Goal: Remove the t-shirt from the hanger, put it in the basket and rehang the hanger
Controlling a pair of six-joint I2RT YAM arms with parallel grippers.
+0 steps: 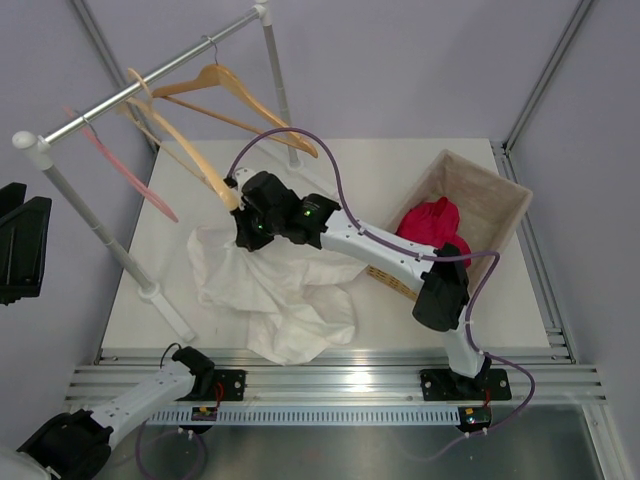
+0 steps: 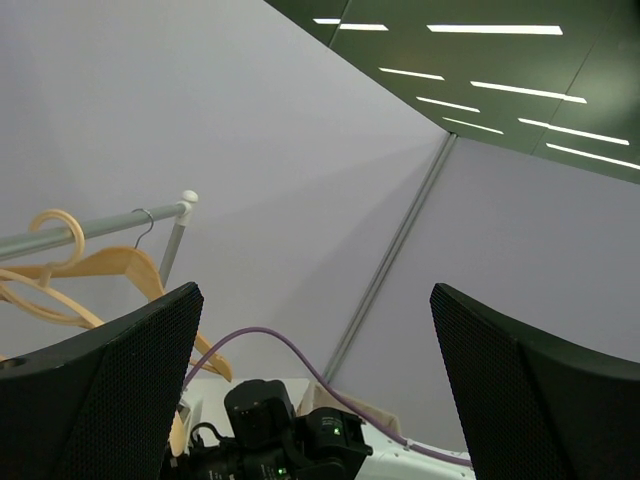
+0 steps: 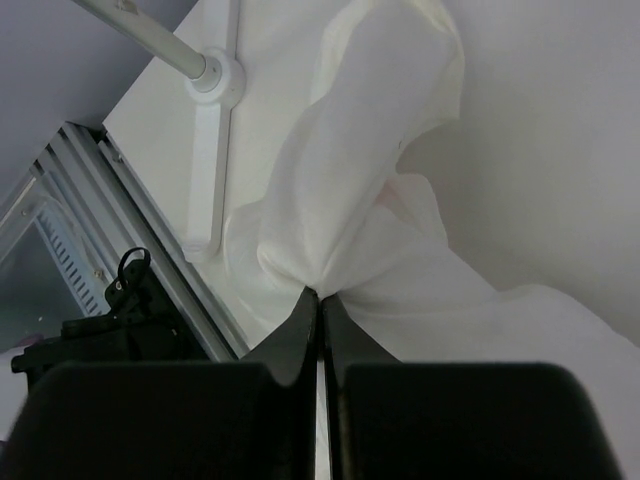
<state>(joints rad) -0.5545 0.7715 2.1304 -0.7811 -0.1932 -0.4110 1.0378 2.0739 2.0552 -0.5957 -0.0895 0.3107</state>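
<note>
Pinching a gathered fold of the t-shirt (image 3: 360,180), the right gripper (image 3: 320,300) was clamped tight; the left gripper (image 2: 315,295) gaped, empty. It lay crumpled on the table (image 1: 400,170), near left, apart from the hanger (image 1: 235,95). It looked light and limp, likely held well by any bunched fold.

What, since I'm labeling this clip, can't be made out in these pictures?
Print on the t-shirt: top view, crumpled folds hide it.
Right gripper fingertips: top view, its own wrist covers them; wrist view shows them shut on the t-shirt.
Left gripper: top view, cut off by left edge.
Red cloth in basket: right arm hides part.
</note>
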